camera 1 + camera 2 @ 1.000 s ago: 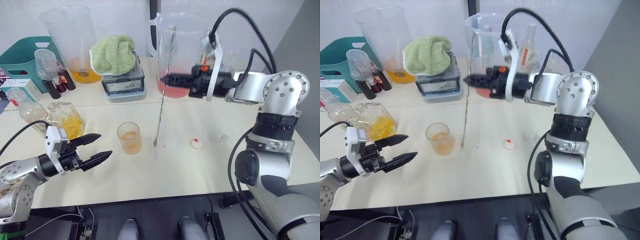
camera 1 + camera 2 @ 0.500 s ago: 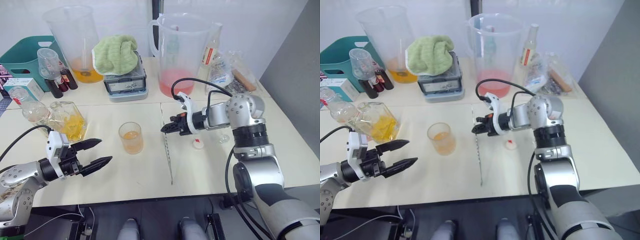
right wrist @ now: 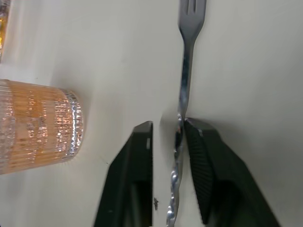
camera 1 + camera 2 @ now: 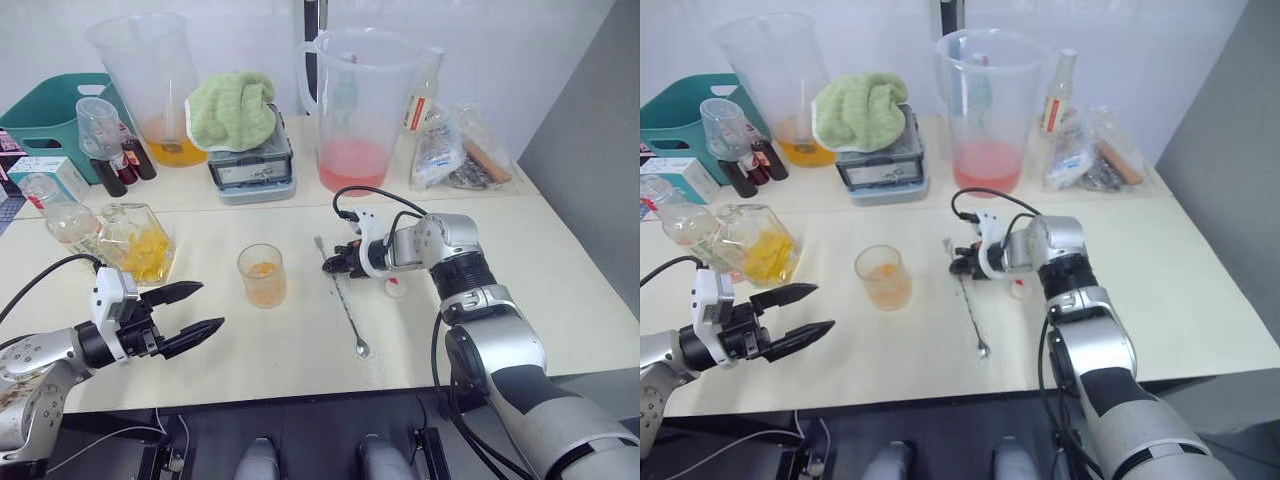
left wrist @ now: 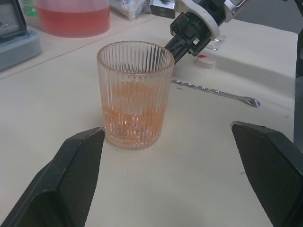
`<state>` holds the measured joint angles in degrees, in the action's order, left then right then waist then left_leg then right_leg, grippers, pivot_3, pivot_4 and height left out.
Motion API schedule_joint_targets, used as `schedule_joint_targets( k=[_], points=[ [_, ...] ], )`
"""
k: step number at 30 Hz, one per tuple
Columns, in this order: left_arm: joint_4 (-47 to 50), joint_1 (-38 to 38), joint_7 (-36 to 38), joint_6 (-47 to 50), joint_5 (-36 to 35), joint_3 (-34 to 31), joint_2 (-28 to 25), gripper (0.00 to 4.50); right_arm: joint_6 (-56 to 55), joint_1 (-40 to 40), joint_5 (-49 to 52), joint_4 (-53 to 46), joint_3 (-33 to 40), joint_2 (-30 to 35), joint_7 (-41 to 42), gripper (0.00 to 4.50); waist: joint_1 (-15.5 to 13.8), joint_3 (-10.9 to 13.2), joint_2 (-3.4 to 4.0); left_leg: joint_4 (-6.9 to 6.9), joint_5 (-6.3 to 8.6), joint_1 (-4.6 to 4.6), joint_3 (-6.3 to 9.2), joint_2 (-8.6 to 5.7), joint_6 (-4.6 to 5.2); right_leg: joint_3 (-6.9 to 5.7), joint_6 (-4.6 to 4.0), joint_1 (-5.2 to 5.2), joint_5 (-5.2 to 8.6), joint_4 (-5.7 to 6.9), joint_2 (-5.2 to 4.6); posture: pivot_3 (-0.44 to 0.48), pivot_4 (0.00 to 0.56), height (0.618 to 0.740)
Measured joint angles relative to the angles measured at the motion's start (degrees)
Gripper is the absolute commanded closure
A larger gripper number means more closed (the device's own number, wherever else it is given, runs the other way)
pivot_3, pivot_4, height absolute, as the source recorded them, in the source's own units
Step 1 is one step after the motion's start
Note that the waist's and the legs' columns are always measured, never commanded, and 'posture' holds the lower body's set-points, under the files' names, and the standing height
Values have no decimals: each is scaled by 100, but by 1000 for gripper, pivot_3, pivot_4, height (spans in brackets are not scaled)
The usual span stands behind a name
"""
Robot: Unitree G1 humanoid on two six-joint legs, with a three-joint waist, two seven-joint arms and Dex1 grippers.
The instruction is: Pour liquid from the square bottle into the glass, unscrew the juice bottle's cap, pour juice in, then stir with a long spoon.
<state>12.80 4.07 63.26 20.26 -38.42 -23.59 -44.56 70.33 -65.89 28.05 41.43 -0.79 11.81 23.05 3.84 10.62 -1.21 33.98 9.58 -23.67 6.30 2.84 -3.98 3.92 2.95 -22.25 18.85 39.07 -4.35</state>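
The long spoon (image 4: 342,295) lies flat on the table (image 4: 560,270), to the right of the glass (image 4: 262,275). Its small bowl points toward the near edge of the table, and its other end, which has small prongs like a fork, points toward the far side. The right gripper (image 4: 331,263) is low at the table, over the upper part of the spoon's handle. In the right wrist view the twisted handle (image 3: 181,137) passes between the two black fingers (image 3: 134,175); it lies against one finger and there is a small gap to the other one. So the jaws are a little apart around the handle and do not pinch it.

The glass stands upright and holds a small amount of orange liquid at the bottom. The white cap (image 4: 396,290) lies on the table just beside the right gripper, on its right side.

The left gripper (image 4: 198,308) hovers above the table near its front edge, to the left of the glass and apart from it. Its jaws are spread wide and hold nothing. The square bottle (image 4: 137,242) stands on the table behind the left gripper, with yellow-orange liquid inside.
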Motion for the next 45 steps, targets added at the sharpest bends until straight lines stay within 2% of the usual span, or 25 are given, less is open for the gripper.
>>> schedule_joint_targets(
  k=[3, 6, 10, 13, 16, 18, 21, 24, 29, 36, 45],
  points=[
    [-23, 13, 37, 3, -6, -36, -30, 0, 138, 225, -22, -581, -48, 144, 69, 1224, -45, 0, 0, 1, 0, -7, 0, -1, 0, -1, 0, -2, 0, -1, -2, 0, 150, 740],
    [-30, 26, 8, 192, -250, -273, -32, 0, 409, 749, -10, -1830, -61, 539, 67, 143, -98, 1, 0, 1, 0, -17, 0, -1, 0, -2, 0, -11, 0, -7, -3, 0, 150, 740],
    [-27, 279, -9, 375, -424, -705, -134, 0, -7, 1651, 69, -3820, 40, 1274, 443, 59, -105, 2, 2, -3, 2, -22, 0, 0, 2, -2, 1, -14, 1, -15, -4, 0, 150, 740],
    [-90, 559, 31, 381, -435, -988, -175, 0, -430, 2375, 510, -5285, 831, 1578, 758, 59, -85, 3, 3, -8, 3, -14, 0, 3, 4, -1, 1, -10, 1, -17, 0, 0, 150, 740],
    [-199, 658, 43, 369, -432, -1144, -180, 0, -497, 2776, 791, -5821, 1311, 1598, 811, 59, -79, 3, 2, -7, 2, -10, 0, 3, 4, -1, 0, -6, 1, -14, 0, 0, 150, 740],
    [-454, 805, 76, 296, -331, -1328, -216, 0, -788, 3833, 1017, -6441, 1837, 1949, 1127, 59, -138, 3, 1, -4, 3, -10, -1, -1, 3, -2, 1, 0, 1, -21, -4, 0, 150, 740],
    [-1064, 847, 70, 28, -59, -1467, -232, 0, -1343, 4912, 1052, -6575, 2393, 2237, 1568, 59, -168, 3, 1, 0, 3, -11, -2, -3, 3, -1, 1, 0, 1, -22, -5, 0, 150, 740],
    [-1506, 798, 39, -223, 166, -1497, -232, 0, -2325, 5827, 792, -6458, 2636, 2623, 2175, 59, -151, 2, -3, 0, 2, -5, -2, -2, 3, -2, 1, 6, 1, -21, -3, 0, 150, 740],
    [-1950, 793, 79, -626, 431, -1500, -231, 0, -3541, 6626, 310, -5767, 2626, 2932, 2841, 59, -109, 1, -3, -2, 2, 2, -4, -1, 3, 1, 1, 8, 1, -17, -2, 0, 150, 740],
    [-2048, 967, 43, -818, 608, -1498, -224, 0, -4392, 6760, 13, -4998, 2620, 3063, 3180, 59, -124, 2, -4, -1, 2, 7, -6, -1, 1, 2, 1, 15, 1, -16, -3, 0, 150, 740],
    [-1865, 1186, -123, -911, 686, -1499, -136, 0, -4527, 6720, 22, -4745, 2607, 3062, 3184, 59, -131, 2, -4, -1, 1, 7, -6, -2, 1, 2, 1, 16, 0, -17, -4, 0, 150, 740]
  ],
)
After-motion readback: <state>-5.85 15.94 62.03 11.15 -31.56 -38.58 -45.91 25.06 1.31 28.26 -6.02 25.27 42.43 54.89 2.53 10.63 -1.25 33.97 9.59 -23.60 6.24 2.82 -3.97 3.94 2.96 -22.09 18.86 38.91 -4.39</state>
